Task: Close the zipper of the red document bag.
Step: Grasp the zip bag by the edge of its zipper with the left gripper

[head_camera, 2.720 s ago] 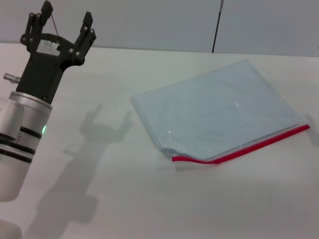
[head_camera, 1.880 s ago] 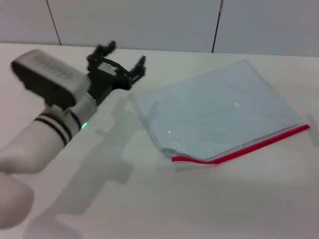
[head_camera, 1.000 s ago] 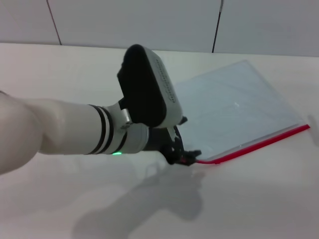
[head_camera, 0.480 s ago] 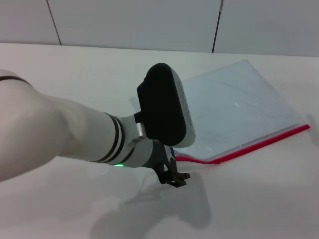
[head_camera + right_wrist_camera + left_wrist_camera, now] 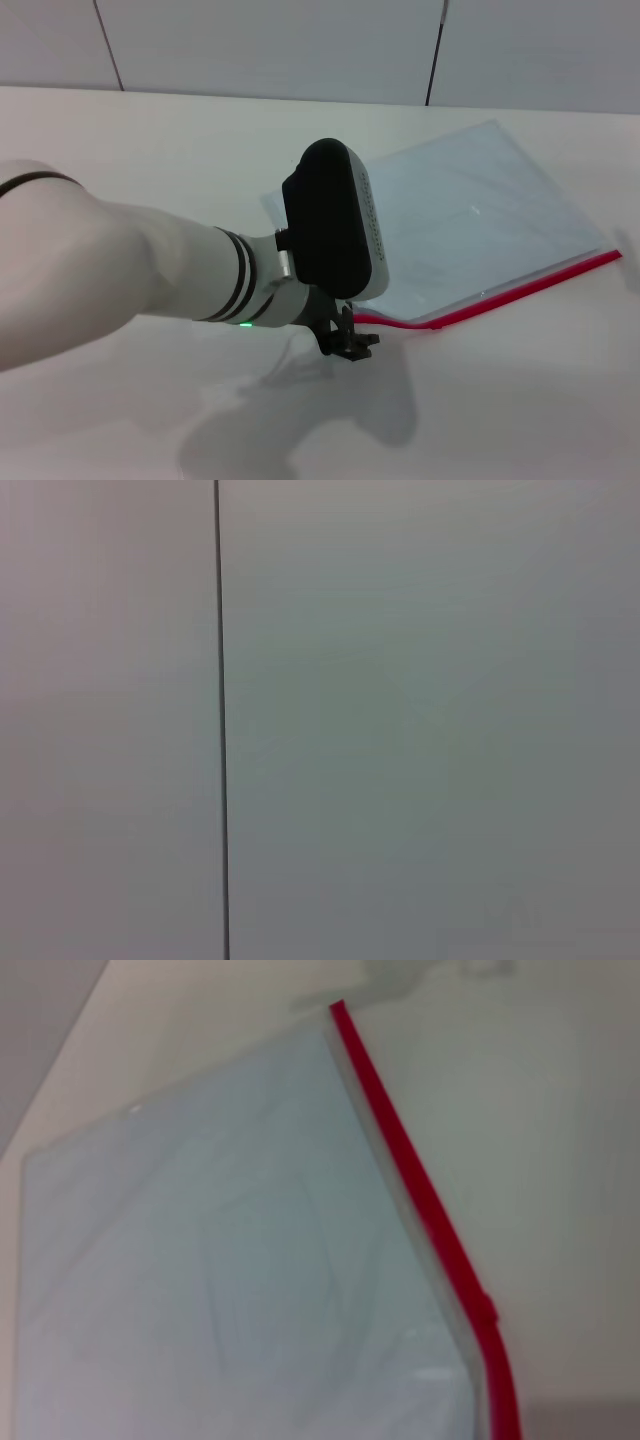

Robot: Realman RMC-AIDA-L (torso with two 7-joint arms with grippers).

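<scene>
The red document bag (image 5: pixel 470 225) lies flat on the white table, right of centre in the head view, a translucent pale-blue pouch. Its zipper (image 5: pixel 520 287) is the red strip along the near long edge, running from the right corner down to the near left corner. My left gripper (image 5: pixel 350 342) is low over the table at that near left end of the zipper, and the wrist housing hides part of the bag's left side. The left wrist view looks along the bag (image 5: pixel 220 1260) and the zipper (image 5: pixel 420 1200). The right gripper is out of view.
The white table (image 5: pixel 150 150) stretches bare to the left and in front of the bag. A pale wall with dark seams (image 5: pixel 430 50) stands behind it. The right wrist view holds only a wall panel seam (image 5: pixel 220 720).
My left arm swung from the far left of the table across to the bag's near left corner and came down. In the last half second the gripper shifted slightly toward the zipper's end.
</scene>
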